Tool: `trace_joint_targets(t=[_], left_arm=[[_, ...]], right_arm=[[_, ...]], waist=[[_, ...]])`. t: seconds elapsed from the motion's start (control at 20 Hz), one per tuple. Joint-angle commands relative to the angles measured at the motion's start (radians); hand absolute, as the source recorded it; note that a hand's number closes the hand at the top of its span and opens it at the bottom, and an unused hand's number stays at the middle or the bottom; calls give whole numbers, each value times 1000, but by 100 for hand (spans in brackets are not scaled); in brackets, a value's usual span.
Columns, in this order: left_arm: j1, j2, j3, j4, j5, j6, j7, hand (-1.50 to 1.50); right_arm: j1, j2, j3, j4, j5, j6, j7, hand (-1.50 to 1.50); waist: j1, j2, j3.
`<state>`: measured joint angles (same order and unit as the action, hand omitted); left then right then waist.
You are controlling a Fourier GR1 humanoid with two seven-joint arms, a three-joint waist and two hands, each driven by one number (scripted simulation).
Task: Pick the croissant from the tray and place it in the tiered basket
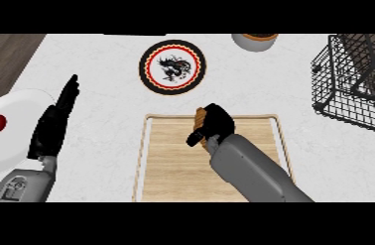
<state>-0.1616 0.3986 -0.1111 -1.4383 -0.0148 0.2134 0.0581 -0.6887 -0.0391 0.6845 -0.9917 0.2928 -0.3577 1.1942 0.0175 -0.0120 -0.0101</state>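
Observation:
A light wooden tray [164,162] lies on the counter at the lower middle. Over its far edge my right hand [215,124] is curled round the brown croissant [198,118], of which only the left side shows past the fingers. Whether the croissant still touches the tray cannot be told. The black wire tiered basket [344,85] stands at the far right, well apart from the hand. My left hand [55,121] rests open at the left, fingers straight and pointing away.
A round plate [173,67] with a red-and-black pattern lies beyond the tray. A white plate [18,122] sits at the left edge under my left hand. A pale bowl [254,41] stands at the back.

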Motion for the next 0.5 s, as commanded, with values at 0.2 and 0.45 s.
trace_joint_targets(t=[0.2,0.45], left_arm=[[-19,-17,17,4,-28,29,31,0],[14,-14,34,-2,-18,-12,1,0]], right_arm=[[-37,38,-24,-66,-1,-143,216,150],[-15,-133,15,-40,45,102,-193,150]], waist=[[-19,6,9],[-18,11,10]])
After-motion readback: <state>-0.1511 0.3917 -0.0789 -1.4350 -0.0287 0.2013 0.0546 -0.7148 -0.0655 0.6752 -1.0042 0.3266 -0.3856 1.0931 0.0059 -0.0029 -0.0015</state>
